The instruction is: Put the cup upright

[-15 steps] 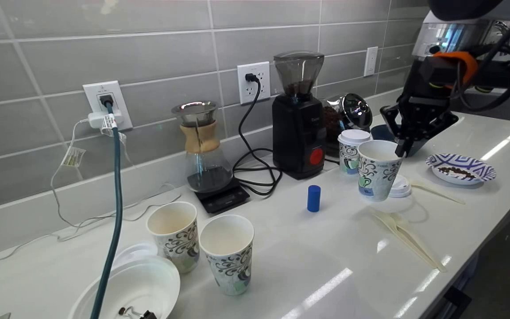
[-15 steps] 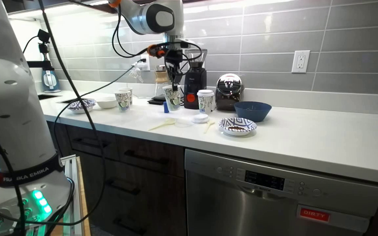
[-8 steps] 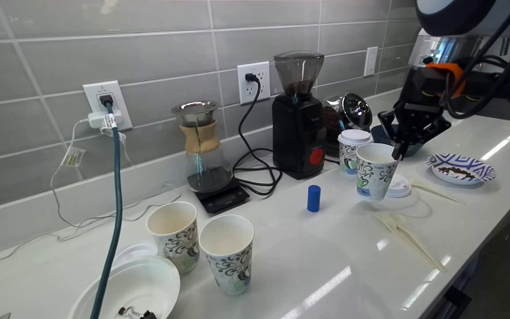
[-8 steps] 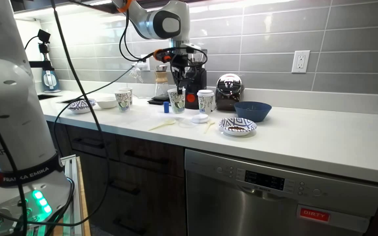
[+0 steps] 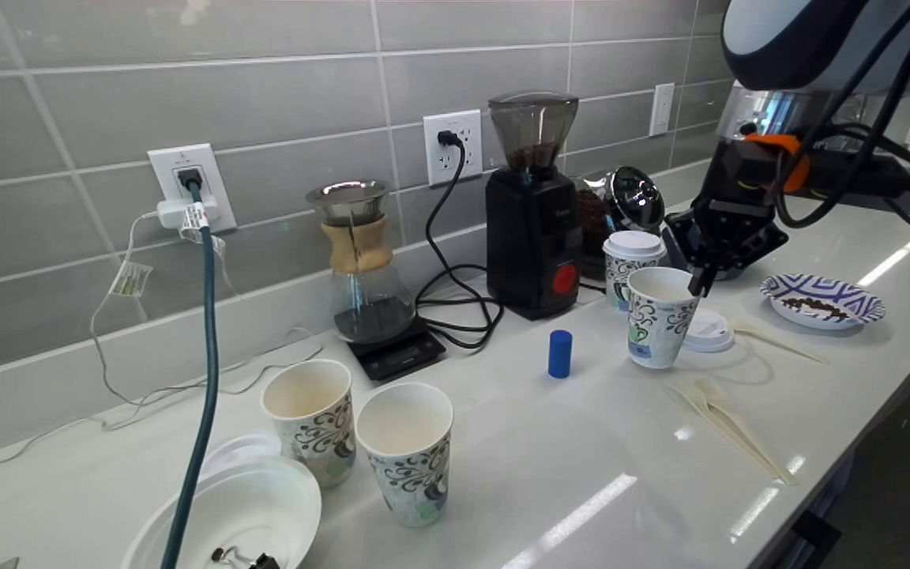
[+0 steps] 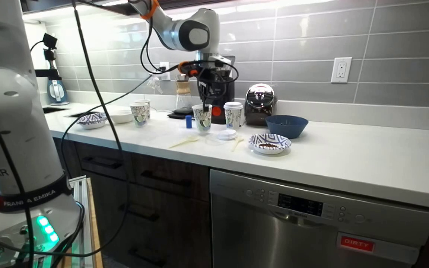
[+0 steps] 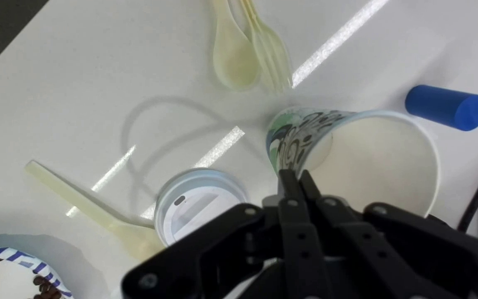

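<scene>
The white paper cup with the printed pattern [image 5: 656,324] hangs nearly upright, mouth up, from my gripper [image 5: 697,286]. It also shows in an exterior view [image 6: 202,121] and in the wrist view [image 7: 376,162], where I look into its open mouth. My gripper fingertips [image 7: 300,179] are closed on the cup's rim and wall, one finger inside and one outside. My gripper [image 6: 206,108] is above the cup's rim in an exterior view. The cup's base is at or just above the white counter [image 5: 534,458]; I cannot tell whether it touches.
A lidded cup [image 5: 633,246] stands close behind the held cup. A loose lid [image 5: 710,332], cutlery [image 5: 720,419] and a blue cylinder [image 5: 559,354] lie or stand near it. A grinder [image 5: 534,229] is at the wall. Two patterned cups [image 5: 415,466] stand further off.
My gripper has moved down with the cup, shifting left in one exterior picture and right in the other. The cup is lower and stands straighter than before. The grip on its rim remains.
</scene>
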